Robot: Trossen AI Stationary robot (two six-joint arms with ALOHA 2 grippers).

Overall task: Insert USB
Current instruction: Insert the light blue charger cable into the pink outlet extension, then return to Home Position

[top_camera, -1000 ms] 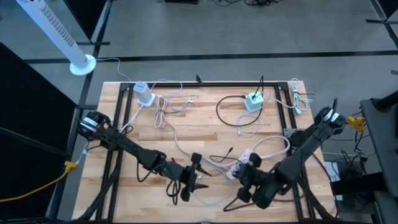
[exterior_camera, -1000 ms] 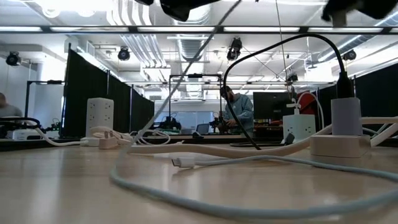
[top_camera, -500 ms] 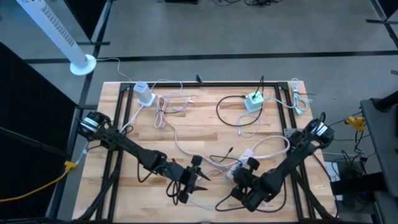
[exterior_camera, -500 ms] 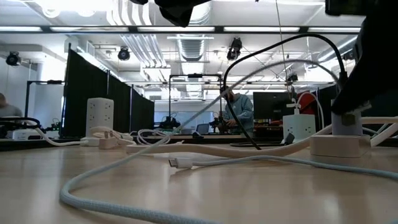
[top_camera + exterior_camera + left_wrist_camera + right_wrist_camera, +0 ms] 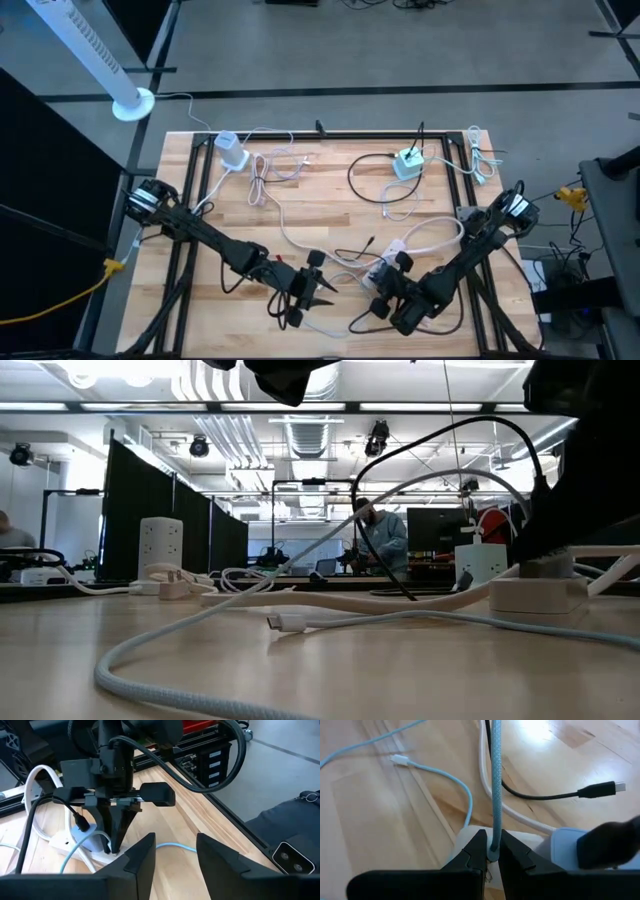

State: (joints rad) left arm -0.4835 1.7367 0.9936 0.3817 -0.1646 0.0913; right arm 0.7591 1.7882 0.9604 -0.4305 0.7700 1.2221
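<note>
A light blue braided USB cable [image 5: 495, 780] runs across the table's near middle, and my right gripper [image 5: 491, 856] is shut on its end. That end sits right over a white charger block [image 5: 466, 839], seen also in the low view [image 5: 535, 594]. A pale blue adapter [image 5: 565, 847] with a black plug sits beside it. My left gripper [image 5: 175, 852] hovers open just left of the block [image 5: 386, 268], pointing at my right gripper [image 5: 114, 845], with nothing between its fingers. My right gripper pinches the light blue cable at its plug end [image 5: 493, 849] between its two fingers, coming slanting down from above. The cable arches up from the fingertips and down to the table. The fingers hide the plug's tip, so whether it sits in the white block cannot be told.
Loose cables lie all over: a black one with a free plug [image 5: 600, 787], a thin blue one with a white connector [image 5: 400, 759], white ones [image 5: 440, 235]. A white charger [image 5: 232, 152] and a teal one [image 5: 407, 163] stand at the far side. Black rails frame the table.
My right gripper has come down onto the white charger block, carrying the blue cable's end with it. The cable's loop has sunk and shifted on the table in the low view.
</note>
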